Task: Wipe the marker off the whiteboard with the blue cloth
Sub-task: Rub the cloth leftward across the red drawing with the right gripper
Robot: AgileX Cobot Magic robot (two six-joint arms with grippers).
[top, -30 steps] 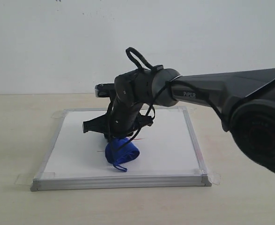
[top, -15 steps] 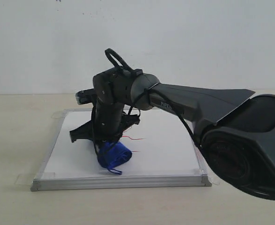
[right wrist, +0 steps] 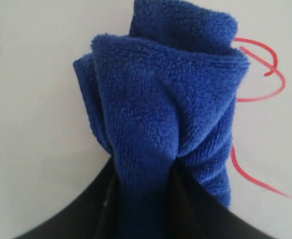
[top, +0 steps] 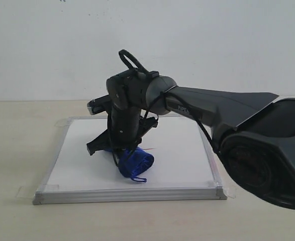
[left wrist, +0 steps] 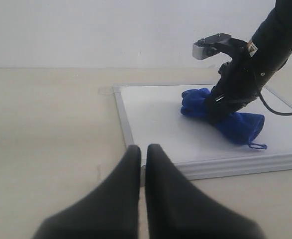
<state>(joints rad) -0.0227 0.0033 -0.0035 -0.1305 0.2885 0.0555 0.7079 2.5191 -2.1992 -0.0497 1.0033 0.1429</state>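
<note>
1. Now the right fingers [right wrist: 98,209] are clamped on the blue cloth [right wrist: 155,114], pressing it onto the whiteboard [top: 182,160].
2. Over the last half second the cloth has swept back rightward over the red marker [right wrist: 265,74]. A few strokes still show beside it, so I'd say the wiping isn't finished.
3. The arm [top: 212,103] reaches in from the right, wrist bent steeply down.
4. The left fingers [left wrist: 121,194] sit closed and empty above the counter [left wrist: 46,124].

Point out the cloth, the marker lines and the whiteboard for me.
cloth [right wrist: 160,114]: right wrist view, on its middle fold.
marker [right wrist: 284,79]: right wrist view, on the outer red loop beside the cloth.
whiteboard [top: 82,160]: exterior view, on its bare white surface left of the cloth.
</note>
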